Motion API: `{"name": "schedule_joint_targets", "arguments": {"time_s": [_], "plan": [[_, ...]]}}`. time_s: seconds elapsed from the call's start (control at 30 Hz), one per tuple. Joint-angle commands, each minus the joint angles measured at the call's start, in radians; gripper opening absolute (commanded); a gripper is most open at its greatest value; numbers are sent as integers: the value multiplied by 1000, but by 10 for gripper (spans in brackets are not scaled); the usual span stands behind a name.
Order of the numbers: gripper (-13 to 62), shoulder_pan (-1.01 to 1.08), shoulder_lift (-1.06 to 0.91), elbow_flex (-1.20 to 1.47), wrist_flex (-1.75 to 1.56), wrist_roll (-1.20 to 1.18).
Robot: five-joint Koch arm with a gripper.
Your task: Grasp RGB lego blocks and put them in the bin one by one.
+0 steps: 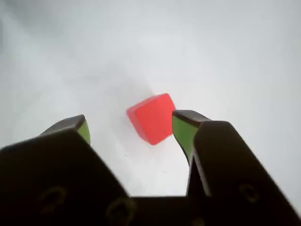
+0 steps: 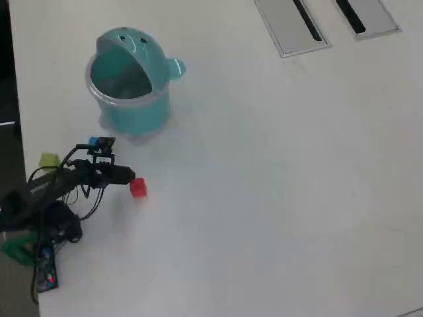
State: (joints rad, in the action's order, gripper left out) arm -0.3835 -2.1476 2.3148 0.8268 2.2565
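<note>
The gripper (image 1: 131, 128) stands open in the wrist view, its two dark jaws spread wide with green pads on their inner faces, and it has hold of nothing. One red block (image 1: 153, 117) sits on the white table (image 1: 225, 56) between the two fingertips, nearer the right-hand one in that view and seemingly touching or just short of it, with a clear gap to the left-hand one. The block is a small, plain cube with softly rounded edges, turned so a corner points toward the camera. In the overhead view the single arm (image 2: 63, 181) reaches from the left edge toward the right, and the gripper (image 2: 129, 178) ends right at the red block (image 2: 138, 189). Three blocks can be counted there: the red one at the gripper tip, one blue block (image 2: 94, 141) just above the arm, and one yellow-green block (image 2: 48, 160) to the left of it near the table edge. One bin (image 2: 129, 82) stands above the arm in that view, near the blue block: round, teal, with a hooded lid bearing a small face and a knob on its right side, its mouth open. Two flat grey panels (image 2: 291, 26) lie side by side at the top right of the table (image 2: 277, 172).
</note>
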Motion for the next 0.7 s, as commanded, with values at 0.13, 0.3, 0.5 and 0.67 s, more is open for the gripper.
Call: {"name": "schedule_joint_targets", "arguments": {"time_s": [0.13, 0.3, 0.5, 0.67], "plan": [[314, -20, 43, -38, -87, 32], [314, -17, 91, -54, -120, 32], [314, 35, 164, -114, -109, 86], [313, 118, 239, -189, -72, 170]]}}
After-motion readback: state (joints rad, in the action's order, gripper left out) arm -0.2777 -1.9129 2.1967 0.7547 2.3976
